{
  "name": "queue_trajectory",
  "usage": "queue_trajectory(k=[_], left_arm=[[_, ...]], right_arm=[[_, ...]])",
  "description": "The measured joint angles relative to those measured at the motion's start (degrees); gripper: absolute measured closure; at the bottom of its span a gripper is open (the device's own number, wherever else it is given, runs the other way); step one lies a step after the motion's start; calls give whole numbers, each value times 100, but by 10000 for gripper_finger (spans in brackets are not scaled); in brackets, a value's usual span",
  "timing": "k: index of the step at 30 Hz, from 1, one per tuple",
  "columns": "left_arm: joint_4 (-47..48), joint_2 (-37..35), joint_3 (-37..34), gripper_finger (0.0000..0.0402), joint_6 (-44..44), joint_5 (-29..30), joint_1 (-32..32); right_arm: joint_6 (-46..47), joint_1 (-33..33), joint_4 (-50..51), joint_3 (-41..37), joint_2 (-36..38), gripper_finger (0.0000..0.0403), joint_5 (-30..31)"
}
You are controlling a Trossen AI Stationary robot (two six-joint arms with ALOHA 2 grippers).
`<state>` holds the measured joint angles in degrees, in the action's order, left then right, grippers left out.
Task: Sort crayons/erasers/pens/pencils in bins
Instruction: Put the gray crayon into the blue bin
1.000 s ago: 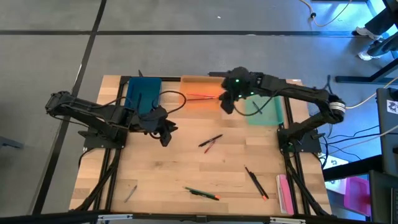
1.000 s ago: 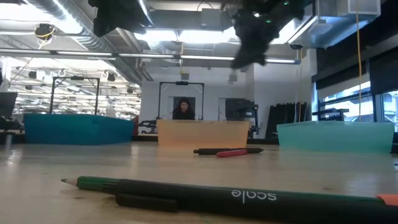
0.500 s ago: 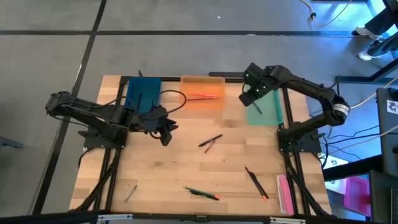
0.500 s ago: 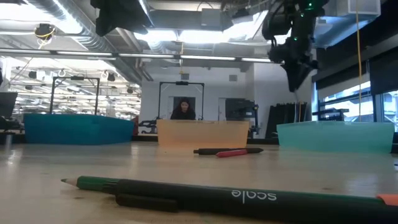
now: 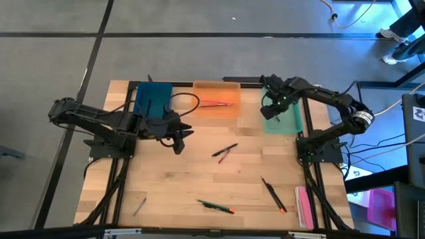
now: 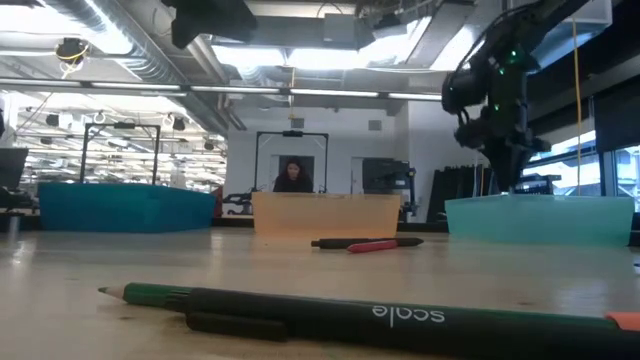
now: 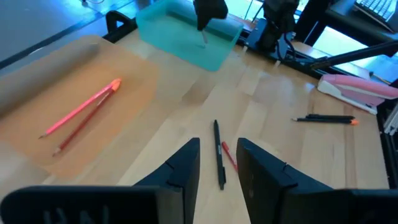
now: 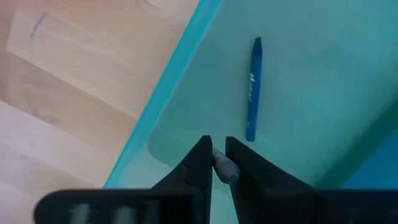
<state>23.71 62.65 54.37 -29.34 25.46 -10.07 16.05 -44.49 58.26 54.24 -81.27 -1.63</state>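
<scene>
Right now the right end effector hangs over the shallow mint green plastic bin at upper right of the high view, fingers nearly pressed together and pinching a short grey stick, probably a pencil or crayon stub, tip pointing down into the bin. One blue pen-like stick already lies on that bin's floor, just beside the drop spot.

Step in hand, as I read it: delivery of the held stick, carried over the bin but not let go. Next move calls for spreading the fingers so it falls inside the walls, then lifting clear.

Left end effector waits high over the wooden worktop at middle left of the high view, fingers spread, holding nothing. It points toward a black pen and short red stick lying crossed near frame centre; likely the next pick.

Translucent orange bin at top centre holds two red pencils. Dark teal-blue bin at upper left; contents hard to tell.

Still loose on the worktop: green pencil with black pen at bottom centre, black stick with orange tip lower right, grey stick lower left. Sorting looks under half done.
</scene>
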Motion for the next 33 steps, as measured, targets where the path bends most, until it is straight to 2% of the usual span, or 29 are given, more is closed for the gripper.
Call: queue_trajectory(k=[5,16,28,33], left_arm=[[-1,0,0,304,4,3,62],[-1,0,0,305,-3,-1,68],[12,0,0,305,-13,-3,68],[325,-3,0,305,-58,-100,68]], right_arm=[[2,0,-647,-473,0,358,-4],[14,-2,-792,-623,0,355,-4],[120,-2,-806,-619,0,296,29],[-226,-2,-592,-436,39,292,42]])
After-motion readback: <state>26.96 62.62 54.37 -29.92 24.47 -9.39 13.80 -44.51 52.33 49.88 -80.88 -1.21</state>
